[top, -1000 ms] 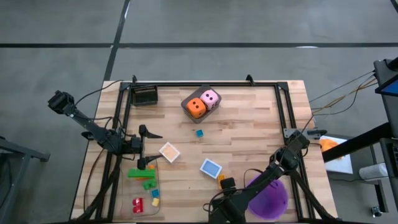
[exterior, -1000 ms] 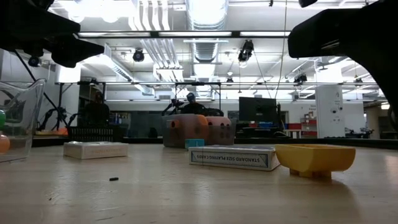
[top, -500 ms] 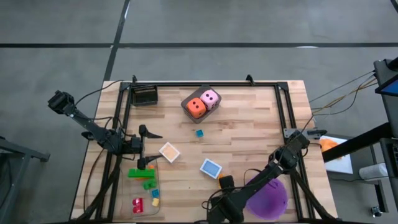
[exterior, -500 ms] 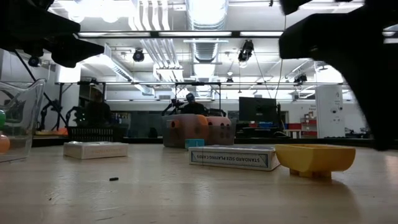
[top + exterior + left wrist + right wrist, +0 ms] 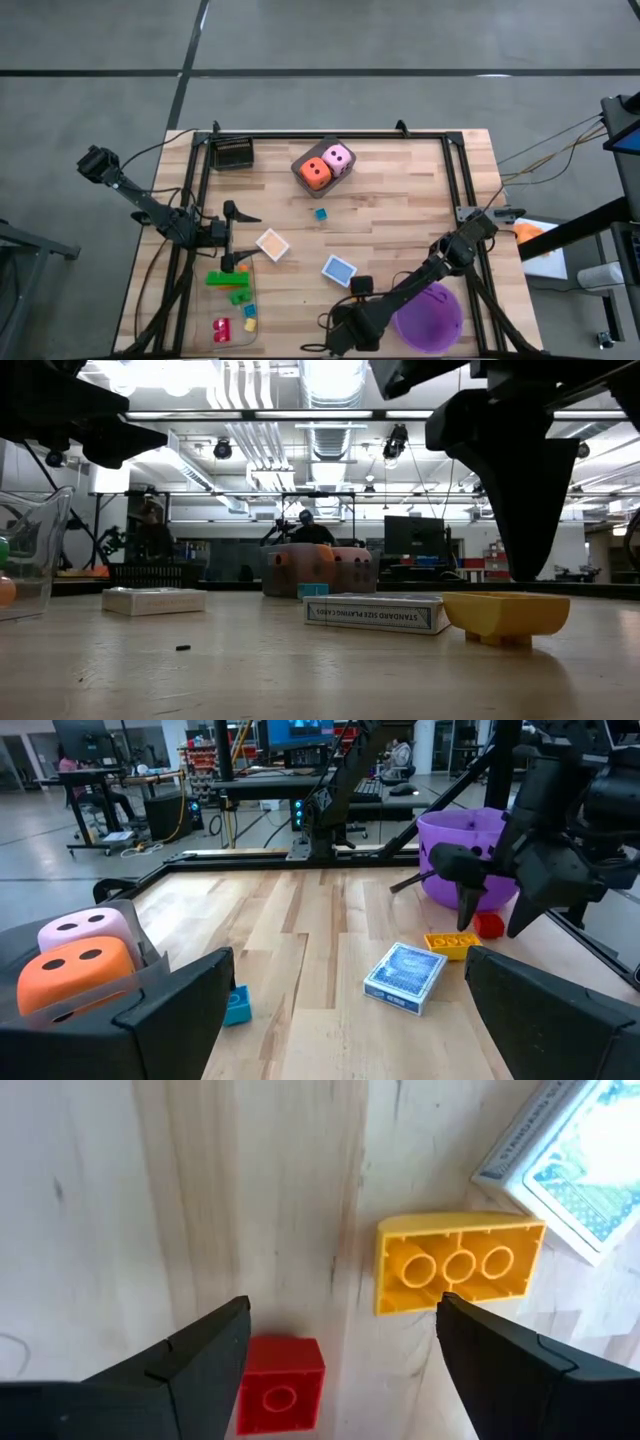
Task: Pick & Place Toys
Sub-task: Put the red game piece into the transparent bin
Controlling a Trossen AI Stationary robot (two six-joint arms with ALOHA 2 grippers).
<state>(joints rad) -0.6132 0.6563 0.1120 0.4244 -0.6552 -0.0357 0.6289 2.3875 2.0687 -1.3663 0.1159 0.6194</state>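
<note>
- Right hand is spread, nothing between its fingers; it hangs over the bench at lower centre of the high view, with a red brick and a yellow brick below it, both lying studs-down.
- Left hand waits released at the left of the high view, beside the clear tray.
- Dice: two, one orange and one pink, touching each other in a small grey bin at upper centre.
- Playing card boxes: two, an orange one just beside the left hand and a blue one near the middle; the right wrist view cuts the blue one off at its upper right corner.
- One small teal cube sits alone below the dice.
- In the tray, about six bricks: a long green one, more green below it, then red, blue, yellow and a bit of orange; too small to count surely.
- One purple bucket at lower right, partly hidden by the right arm.
- One dark basket at the upper left of the bench.
- From above, the right arm covers the red and yellow bricks.
- Low view shows a person far behind, dim.
</note>
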